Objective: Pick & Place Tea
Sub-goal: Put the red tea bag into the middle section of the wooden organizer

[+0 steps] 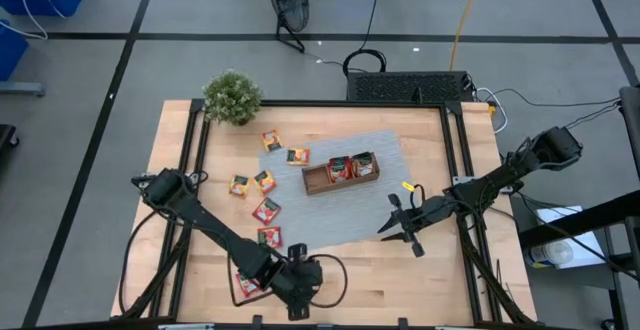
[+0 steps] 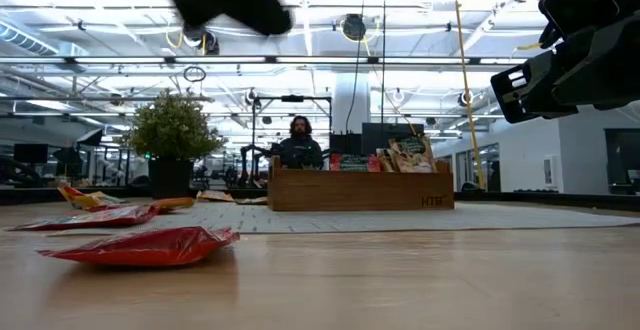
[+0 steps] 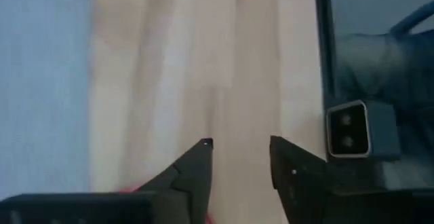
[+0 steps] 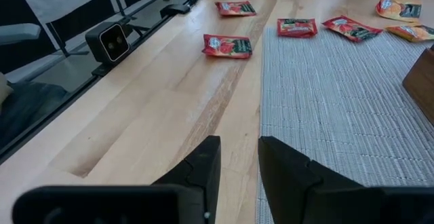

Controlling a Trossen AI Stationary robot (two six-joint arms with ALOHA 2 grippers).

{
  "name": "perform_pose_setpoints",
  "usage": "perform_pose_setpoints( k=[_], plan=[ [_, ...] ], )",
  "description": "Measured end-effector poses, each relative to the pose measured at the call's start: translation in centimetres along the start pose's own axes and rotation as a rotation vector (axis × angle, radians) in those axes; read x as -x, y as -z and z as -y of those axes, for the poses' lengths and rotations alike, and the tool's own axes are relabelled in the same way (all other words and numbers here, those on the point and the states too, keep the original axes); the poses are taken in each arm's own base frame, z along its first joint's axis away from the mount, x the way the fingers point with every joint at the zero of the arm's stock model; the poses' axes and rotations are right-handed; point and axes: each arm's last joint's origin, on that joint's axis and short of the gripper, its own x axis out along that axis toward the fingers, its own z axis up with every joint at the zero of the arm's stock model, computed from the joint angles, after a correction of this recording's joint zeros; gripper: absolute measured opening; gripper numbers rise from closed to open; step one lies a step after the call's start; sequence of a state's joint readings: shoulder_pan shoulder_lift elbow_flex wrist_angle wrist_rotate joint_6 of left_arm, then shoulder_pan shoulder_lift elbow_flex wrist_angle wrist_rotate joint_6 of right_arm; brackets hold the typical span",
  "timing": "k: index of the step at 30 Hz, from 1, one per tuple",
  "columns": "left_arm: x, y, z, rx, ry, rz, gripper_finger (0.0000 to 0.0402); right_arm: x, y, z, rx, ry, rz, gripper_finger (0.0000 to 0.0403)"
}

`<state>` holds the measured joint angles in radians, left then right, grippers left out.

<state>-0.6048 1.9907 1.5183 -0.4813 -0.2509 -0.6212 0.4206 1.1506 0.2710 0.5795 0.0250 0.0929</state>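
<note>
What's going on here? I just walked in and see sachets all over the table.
Two robot arms are sorting tea sachets into a wooden tray. A few already stand in it; others lie loose on the mat and the bare wood. The left gripper is at the near edge beside a red sachet, fingers apart, holding nothing. The right gripper waits empty, right of the tray.

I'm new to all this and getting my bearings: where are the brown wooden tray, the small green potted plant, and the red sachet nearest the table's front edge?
Brown wooden tray [image 1: 312, 182], high view, empty left compartment.
Small green potted plant [image 1: 232, 97], high view, foliage.
Red sachet [image 2: 140, 246], low view, middle.
</note>
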Motion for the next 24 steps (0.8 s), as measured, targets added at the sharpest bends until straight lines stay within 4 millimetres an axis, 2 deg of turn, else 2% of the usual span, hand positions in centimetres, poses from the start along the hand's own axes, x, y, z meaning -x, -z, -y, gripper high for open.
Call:
perform_pose_setpoints(
  k=[3,6,10,13,16,19,24],
  plan=[
    [1.4,-1.2,0.2,-0.062,-0.063,-0.008,0.0117,0.0,0.0,0.0,0.000,0.000,0.000,0.0091],
    [1.4,-1.2,-0.4,-0.093,-0.133,-0.097,0.0084,0.0,0.0,0.0,0.000,0.000,0.000,0.0091],
    [-0.8,0.9,-1.8,-0.124,-0.250,-0.368,0.0037,0.0,0.0,0.0,0.000,0.000,-0.003,0.0091],
    [-2.2,1.7,-2.3,-0.128,-0.255,-0.476,0.0007,0.0,0.0,0.0,0.000,0.001,-0.001,0.0091],
    [-3.2,2.2,-2.4,-0.195,-0.261,-0.498,0.0009,0.0,0.0,0.0,0.000,0.001,-0.002,0.0091],
    [-3.2,2.1,-2.3,-0.250,-0.284,-0.467,0.0011,0.0,0.0,0.0,0.000,0.000,-0.001,0.0091],
    [-3.5,1.5,-2.2,-0.129,-0.259,-0.410,0.0014,0.0,0.0,0.0,0.000,0.000,-0.001,0.0091]
  ],
)
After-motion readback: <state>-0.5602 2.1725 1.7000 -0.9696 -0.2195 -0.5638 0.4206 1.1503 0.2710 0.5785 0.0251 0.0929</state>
